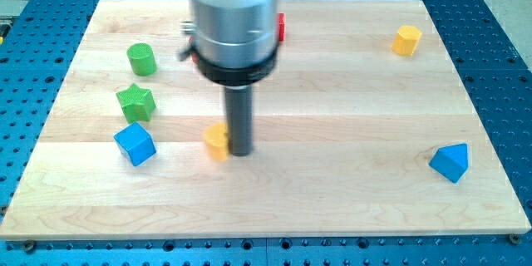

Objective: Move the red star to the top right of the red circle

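Observation:
My tip [239,152] rests on the wooden board just right of a yellow block [216,141], touching or nearly touching it. A red block [281,27] shows only as a sliver at the view's top, mostly hidden behind the arm's grey body [237,17]; I cannot tell its shape. A thin red edge [196,58] peeks out at the arm's left side; what it belongs to cannot be told. No whole red star or red circle is visible.
A green cylinder [142,59], a green star [135,102] and a blue cube [135,144] stand at the view's left. A yellow block [406,40] sits at top right. A blue triangular block [450,162] sits at lower right.

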You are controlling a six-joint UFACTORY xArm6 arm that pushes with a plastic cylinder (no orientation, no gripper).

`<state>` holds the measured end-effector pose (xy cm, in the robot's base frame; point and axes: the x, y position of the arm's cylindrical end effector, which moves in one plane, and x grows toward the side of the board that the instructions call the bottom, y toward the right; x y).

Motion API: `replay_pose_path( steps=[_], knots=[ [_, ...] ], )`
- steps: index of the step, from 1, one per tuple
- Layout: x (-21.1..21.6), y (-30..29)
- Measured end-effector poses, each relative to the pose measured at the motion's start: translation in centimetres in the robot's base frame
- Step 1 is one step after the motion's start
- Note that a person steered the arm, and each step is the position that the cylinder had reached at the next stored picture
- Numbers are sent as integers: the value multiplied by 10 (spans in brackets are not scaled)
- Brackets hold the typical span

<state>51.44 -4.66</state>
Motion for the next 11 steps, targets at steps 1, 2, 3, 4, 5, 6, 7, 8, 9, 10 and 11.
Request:
replay_pose_path(
  steps=[1, 2, 3, 4, 5, 6, 7, 8, 9, 10, 11],
  knots=[
    [0, -7],
    [-38, 27],
    [-140, 72],
    [-226, 94],
    [-260, 88],
    [-265, 61],
    [-272, 27],
    [-253, 30],
    [-262, 30],
    [-264, -18],
    [-241, -16]
  ],
)
